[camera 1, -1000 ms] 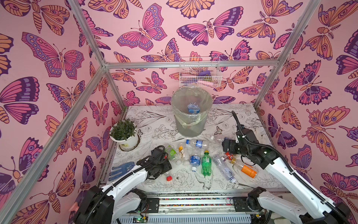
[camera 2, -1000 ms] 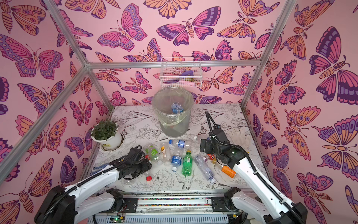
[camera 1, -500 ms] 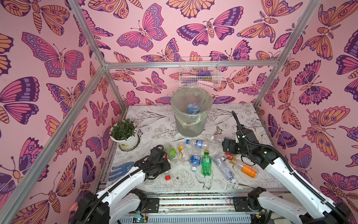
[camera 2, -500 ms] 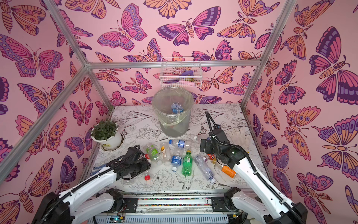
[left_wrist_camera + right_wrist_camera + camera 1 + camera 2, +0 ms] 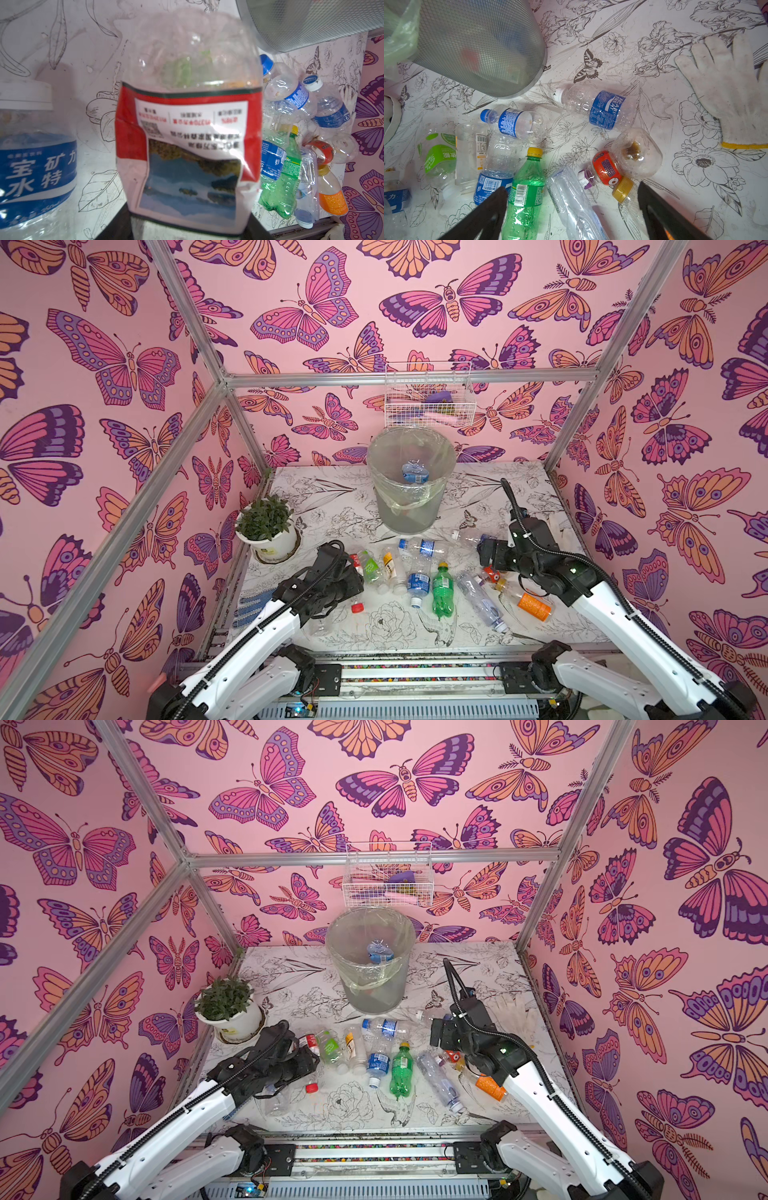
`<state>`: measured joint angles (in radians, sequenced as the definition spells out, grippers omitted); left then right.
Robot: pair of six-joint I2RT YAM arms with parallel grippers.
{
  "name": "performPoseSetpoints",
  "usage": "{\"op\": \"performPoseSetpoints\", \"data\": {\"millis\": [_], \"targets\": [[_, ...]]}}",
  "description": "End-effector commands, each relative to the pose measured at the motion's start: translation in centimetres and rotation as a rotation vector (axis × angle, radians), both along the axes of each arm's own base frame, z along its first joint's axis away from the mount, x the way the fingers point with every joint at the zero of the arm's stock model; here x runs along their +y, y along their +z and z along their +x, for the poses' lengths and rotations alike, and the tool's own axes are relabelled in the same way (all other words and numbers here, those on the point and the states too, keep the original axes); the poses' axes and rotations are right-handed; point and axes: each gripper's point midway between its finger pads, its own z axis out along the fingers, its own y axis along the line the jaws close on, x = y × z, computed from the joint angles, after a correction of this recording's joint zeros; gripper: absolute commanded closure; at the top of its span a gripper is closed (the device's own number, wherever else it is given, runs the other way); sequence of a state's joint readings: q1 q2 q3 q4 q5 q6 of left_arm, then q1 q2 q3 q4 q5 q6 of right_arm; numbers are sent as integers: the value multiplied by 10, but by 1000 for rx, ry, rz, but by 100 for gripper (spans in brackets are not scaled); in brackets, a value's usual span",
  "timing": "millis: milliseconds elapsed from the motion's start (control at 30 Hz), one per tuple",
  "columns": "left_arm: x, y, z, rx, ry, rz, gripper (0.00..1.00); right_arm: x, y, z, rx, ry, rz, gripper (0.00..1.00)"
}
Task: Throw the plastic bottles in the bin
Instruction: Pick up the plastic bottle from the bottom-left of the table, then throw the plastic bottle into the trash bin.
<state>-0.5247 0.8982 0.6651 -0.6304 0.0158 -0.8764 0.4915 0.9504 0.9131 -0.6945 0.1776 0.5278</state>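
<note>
My booth is all pink butterfly wallpaper (image 5: 124, 364) with silver metal framing (image 5: 311, 378). The tabletop (image 5: 332, 497) under me has black-and-white flower sketches, and a white wire basket (image 5: 428, 406) hangs at the back.

top views: high over the arm bases (image 5: 316, 674), tilted down toward the rear wall (image 5: 316, 423); far; whole table (image 5: 332, 497) in frame, near-identical overlap.
left wrist: above the table, angled down, very near; red-label bottle (image 5: 187, 149) fills mid-frame.
right wrist: above the table, angled down, close on the scattered bottles (image 5: 517, 124).
shared: both wrist views catch the green bottle (image 5: 284, 176) and the bin (image 5: 477, 45) base.
</note>
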Motion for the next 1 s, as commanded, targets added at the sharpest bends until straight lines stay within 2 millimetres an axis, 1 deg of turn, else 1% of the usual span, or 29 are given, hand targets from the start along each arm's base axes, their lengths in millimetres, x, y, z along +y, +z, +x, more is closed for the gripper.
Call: {"op": "performPoseSetpoints", "data": {"millis": [0,100,167,433,533,800,900,967], "targets": [[6,16,0,-37,-7,37,79,-5,1,0,-13,-31,10,1],[2,31,4,-70,-25,30,84,-4,0,0,-10,-29,16,1],[0,36,6,-84,-33,30,87,-4,0,-1,-12,-28,18,1],[-8,64,15,-153,-73,22,93,-7,1,-3,-18,-33,16,1],[-12,79,18,-190,-94,19,100,-7,0,-3,-19,-33,16,1],[-21,121,30,-300,-142,28,100,-8,2,-4,-28,-37,16,1],[-24,142,34,-354,-161,31,100,-9,2,-5,-31,-39,14,1],[-27,160,37,-400,-176,34,100,-10,2,-5,-31,-41,12,1]]}}
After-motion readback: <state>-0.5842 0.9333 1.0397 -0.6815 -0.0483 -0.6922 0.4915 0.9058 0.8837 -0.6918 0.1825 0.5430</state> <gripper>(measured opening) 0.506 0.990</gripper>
